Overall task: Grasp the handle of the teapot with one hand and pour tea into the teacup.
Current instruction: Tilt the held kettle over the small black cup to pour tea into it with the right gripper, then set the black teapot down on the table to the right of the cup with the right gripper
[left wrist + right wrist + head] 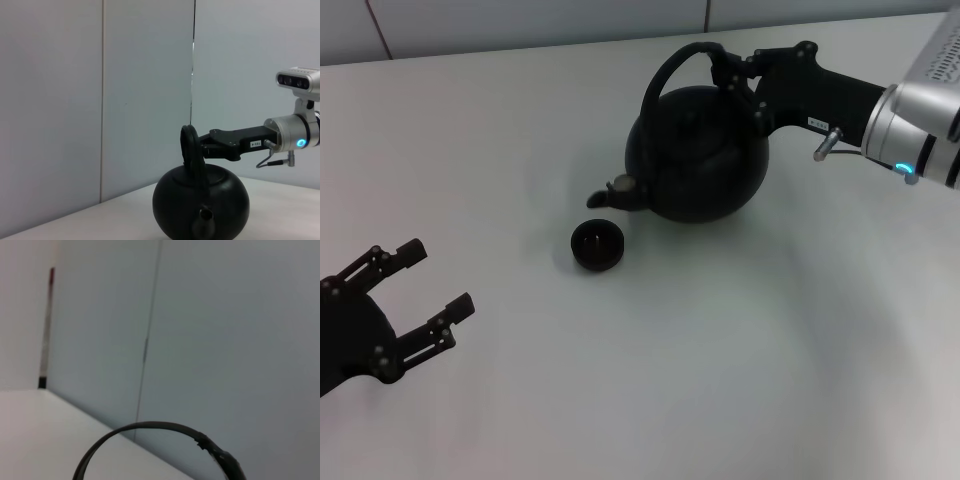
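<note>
The teapot [700, 150] is a big round black pot held over the white table, its spout [610, 195] pointing left at the teacup [597, 244]. The teacup is small, low and black, just in front of the spout. My right gripper [735, 80] reaches in from the right and is shut on the thick right side of the arched handle [670, 70]. The left wrist view shows the teapot [200, 205], the handle [190, 145] and the right gripper [202, 147] holding it. The handle's arc [150, 427] shows in the right wrist view. My left gripper [445, 273] is open and empty at the lower left.
The white table [720, 350] stretches around the pot and cup. A pale panelled wall [520, 20] runs along the table's far edge. The right arm's silver wrist [920, 120] hangs over the table's right side.
</note>
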You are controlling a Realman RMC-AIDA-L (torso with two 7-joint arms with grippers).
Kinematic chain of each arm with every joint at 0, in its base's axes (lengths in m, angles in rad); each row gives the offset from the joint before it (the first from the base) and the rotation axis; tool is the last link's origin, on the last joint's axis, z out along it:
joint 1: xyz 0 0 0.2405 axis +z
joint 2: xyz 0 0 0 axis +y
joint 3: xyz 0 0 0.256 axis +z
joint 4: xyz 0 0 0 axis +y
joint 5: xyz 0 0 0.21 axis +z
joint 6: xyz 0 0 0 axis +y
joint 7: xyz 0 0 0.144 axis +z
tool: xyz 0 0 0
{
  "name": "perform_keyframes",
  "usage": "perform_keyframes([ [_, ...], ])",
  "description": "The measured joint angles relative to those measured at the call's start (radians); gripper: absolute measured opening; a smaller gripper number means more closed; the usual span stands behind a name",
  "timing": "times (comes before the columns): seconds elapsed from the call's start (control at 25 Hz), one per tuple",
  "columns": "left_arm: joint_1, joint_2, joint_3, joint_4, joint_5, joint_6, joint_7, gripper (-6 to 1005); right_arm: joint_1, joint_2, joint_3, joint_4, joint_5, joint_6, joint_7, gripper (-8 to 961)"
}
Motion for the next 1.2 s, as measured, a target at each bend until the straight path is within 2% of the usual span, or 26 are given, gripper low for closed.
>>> perform_keyframes([
  [0.44,-0.003,0.000,0.000,0.000,-0.004,0.006,-0.003,814,-0.036,-0.002,0.003,0.046,0.118,-0.024,0.016,95],
  [0.84,0.000,0.001,0.000,0.001,-0.006,0.015,-0.005,813,-0.105,0.001,0.027,0.041,0.187,-0.034,0.008,97],
  [1.2,-0.002,0.002,0.005,0.000,-0.006,0.009,-0.005,813,-0.126,0.003,0.054,0.118,0.239,-0.038,-0.110,99],
])
